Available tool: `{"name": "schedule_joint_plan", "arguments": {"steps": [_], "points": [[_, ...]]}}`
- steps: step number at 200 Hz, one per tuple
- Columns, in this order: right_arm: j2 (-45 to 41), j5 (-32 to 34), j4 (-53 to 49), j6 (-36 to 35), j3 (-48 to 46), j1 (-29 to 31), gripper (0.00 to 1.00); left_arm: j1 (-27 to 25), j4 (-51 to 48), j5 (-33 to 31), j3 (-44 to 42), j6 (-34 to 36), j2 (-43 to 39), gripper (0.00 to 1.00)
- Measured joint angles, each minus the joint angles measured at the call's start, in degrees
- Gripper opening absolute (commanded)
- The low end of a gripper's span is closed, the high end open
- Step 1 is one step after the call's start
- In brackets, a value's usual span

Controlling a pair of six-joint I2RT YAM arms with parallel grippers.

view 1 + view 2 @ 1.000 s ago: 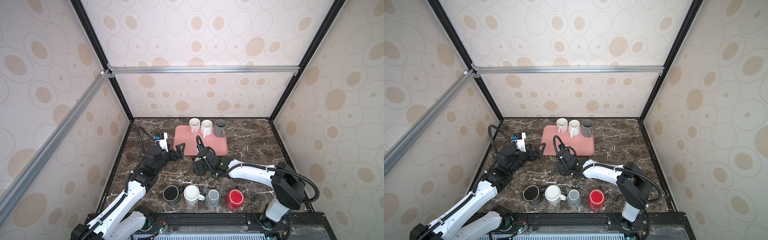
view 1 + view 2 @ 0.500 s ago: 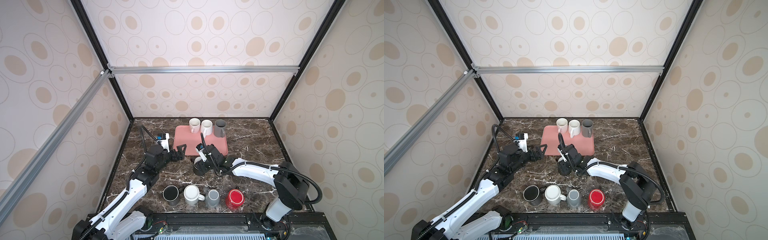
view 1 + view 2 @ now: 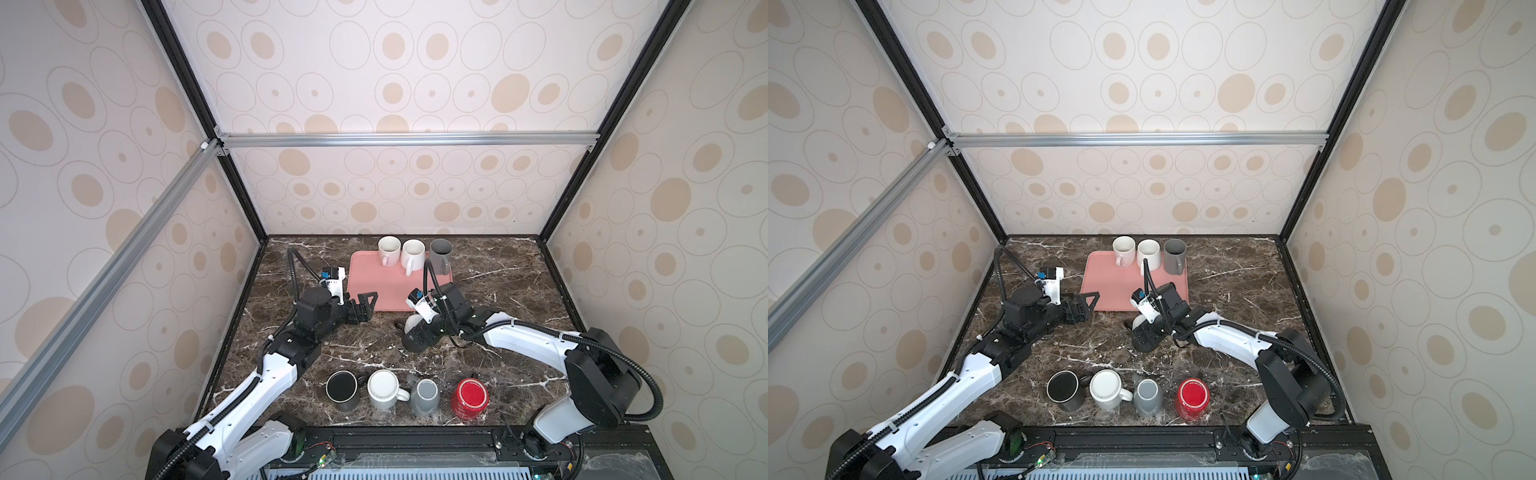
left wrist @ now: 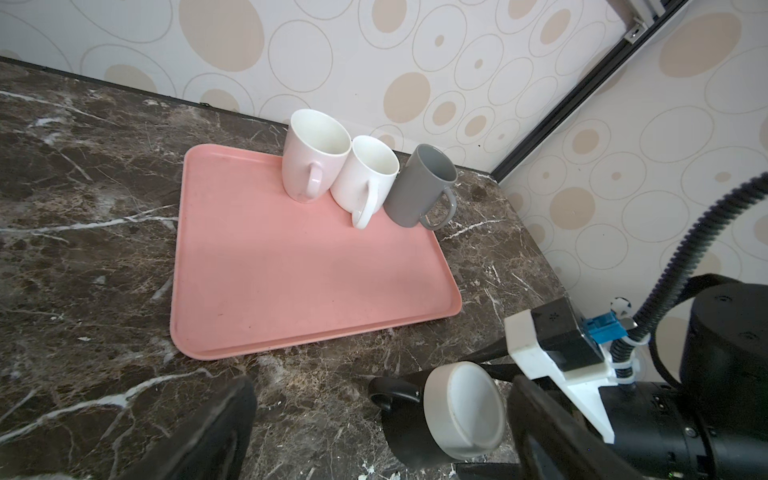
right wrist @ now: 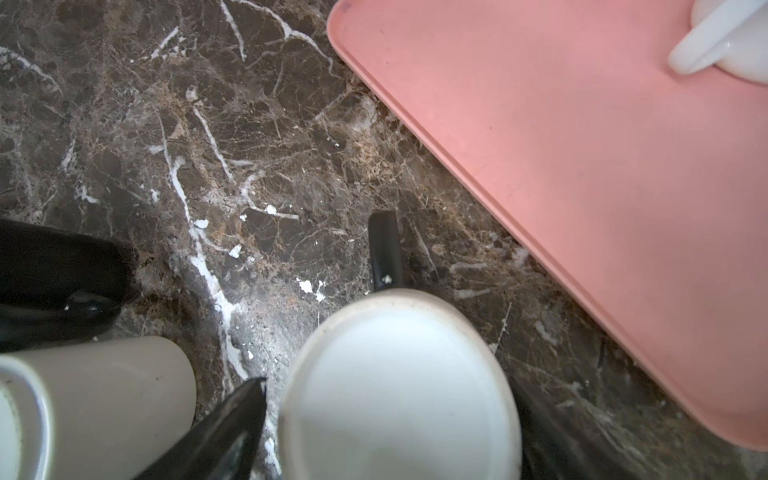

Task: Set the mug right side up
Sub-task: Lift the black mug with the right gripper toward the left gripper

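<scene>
Mug (image 4: 463, 409) stands mouth down on the marble worktop (image 3: 490, 291), with its pale base facing up. Its black handle (image 5: 384, 249) points to about 9 o'clock in both top views. It sits just off the near edge of the pink tray (image 3: 395, 286), at roughly 5 o'clock from the tray's middle, close beside the tray but not on it.

The right claw (image 5: 388, 386) reaches in from 3 o'clock and straddles the mug, jaws spread wide, with a finger on either side of the base. In the right wrist view a sliver of worktop shows between one finger (image 5: 232, 419) and the mug wall. On the other side I cannot tell whether the finger touches. The mug rests on the worktop, not lifted.

The left claw (image 3: 372, 306) hangs at the tray's 7 o'clock corner, jaws wide apart with nothing between them, well clear of the mug.

Along the tray's 12 o'clock edge stand a white cup (image 3: 389, 248), a second white cup (image 3: 413, 252) and a grey cup (image 3: 440, 251). All three are mouth up with their handles toward 6 o'clock.

At the worktop's 6 o'clock edge four more stand side by side: a black one (image 3: 341, 386), a white one (image 3: 384, 388), a grey one (image 3: 426, 395) and a red one (image 3: 469, 397). They look to be base up.
</scene>
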Motion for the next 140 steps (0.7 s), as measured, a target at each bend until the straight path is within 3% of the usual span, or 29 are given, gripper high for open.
{"name": "schedule_joint_plan", "arguments": {"steps": [48,88,117,140], "points": [[-3.39,6.45,0.59,6.01,-5.97,0.07,0.91,-2.89,-0.68,-0.07,0.96,2.14,2.93,0.93],[-7.1,11.34,0.59,11.54,-9.01,-0.13,0.92,-10.43,-0.68,-0.35,2.51,4.92,11.26,0.92],[-7.8,12.96,0.96,14.67,-10.38,-1.84,0.92,-14.91,1.11,-0.96,2.58,7.26,17.0,0.92],[-9.97,12.94,0.96,16.0,-11.93,-2.95,0.92,-15.61,4.13,-1.62,2.62,9.07,19.8,0.9]]}}
